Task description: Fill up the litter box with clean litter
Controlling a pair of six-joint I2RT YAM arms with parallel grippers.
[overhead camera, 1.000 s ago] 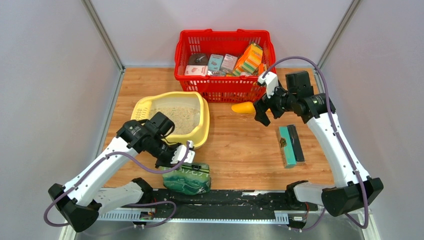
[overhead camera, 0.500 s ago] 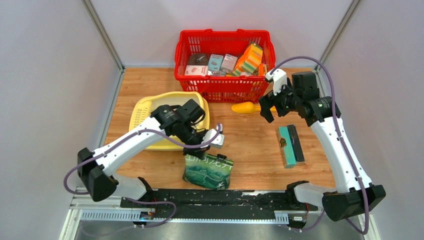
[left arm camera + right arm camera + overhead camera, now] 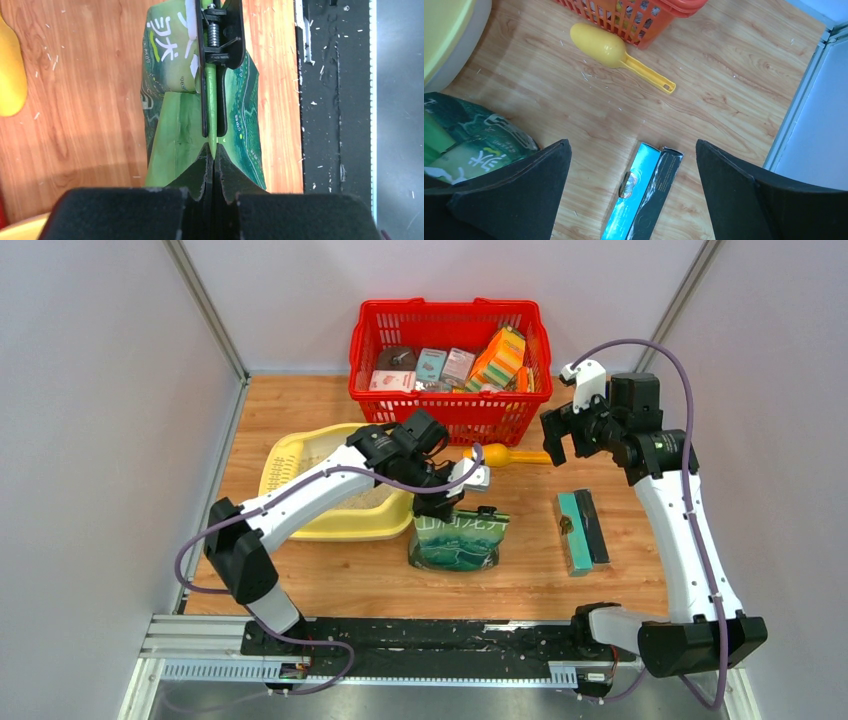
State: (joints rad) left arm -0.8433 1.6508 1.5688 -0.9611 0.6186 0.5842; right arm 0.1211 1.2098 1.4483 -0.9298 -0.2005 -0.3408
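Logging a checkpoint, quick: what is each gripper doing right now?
Left gripper: shut on the top edge of the green plastic bag with white characters.
Right gripper: open, holding nothing.

Wooden table bears litter box, red basket, yellow scoop, teal box.

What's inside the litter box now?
Beige litter shows in the litter box, beside the left arm that crosses above it. The arm hides the middle, so how evenly or how deep the litter lies can't be told.
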